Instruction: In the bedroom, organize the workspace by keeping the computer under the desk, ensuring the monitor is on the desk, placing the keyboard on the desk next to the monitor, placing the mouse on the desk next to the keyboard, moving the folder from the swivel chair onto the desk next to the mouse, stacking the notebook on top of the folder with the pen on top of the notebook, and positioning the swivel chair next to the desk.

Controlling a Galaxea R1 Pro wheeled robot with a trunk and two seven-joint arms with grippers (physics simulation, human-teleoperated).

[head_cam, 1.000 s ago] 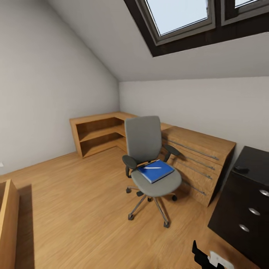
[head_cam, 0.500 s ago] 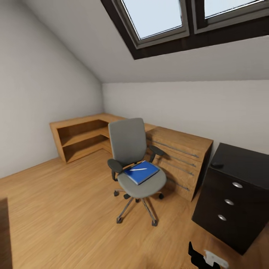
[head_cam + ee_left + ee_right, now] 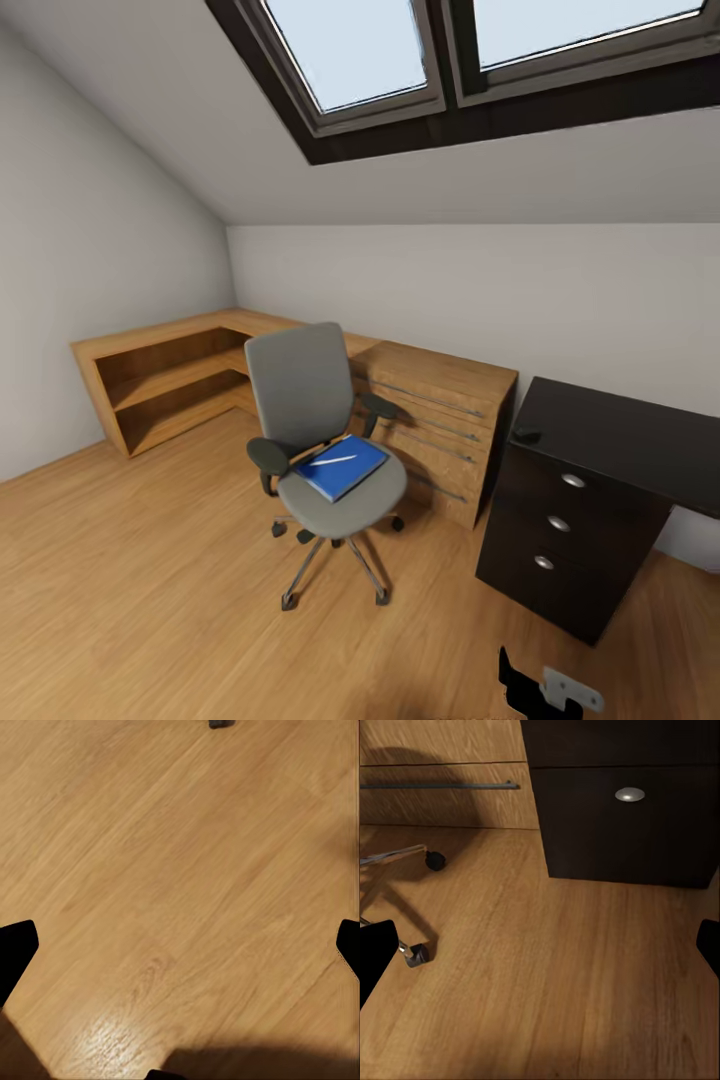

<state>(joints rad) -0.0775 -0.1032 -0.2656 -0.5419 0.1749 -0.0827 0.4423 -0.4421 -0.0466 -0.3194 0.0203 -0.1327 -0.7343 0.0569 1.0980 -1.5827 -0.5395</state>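
The swivel chair [image 3: 305, 400] stands on the wood floor in front of a wooden dresser, left of the black desk [image 3: 640, 432]. On its grey seat lies the blue folder [image 3: 345, 470] with a white pen [image 3: 333, 460] across it. A small dark mouse [image 3: 527, 435] sits at the desk top's left corner. In the right wrist view my right gripper [image 3: 540, 949] hangs open above the floor, between a chair caster [image 3: 416, 956] and the desk's drawer front [image 3: 622, 825]. Open as well, my left gripper [image 3: 180, 945] faces bare floor. The computer, monitor, keyboard and notebook are out of view.
A wooden dresser [image 3: 440, 400] with long metal handles stands against the back wall between chair and desk. A low wooden shelf unit [image 3: 160, 375] runs into the left corner. Skylights [image 3: 360, 50] sit in the sloped ceiling. Open floor lies before the chair.
The whole picture has shifted left as the camera turned right: more of the black desk shows now. The chair, folder and pen keep their places in the room.
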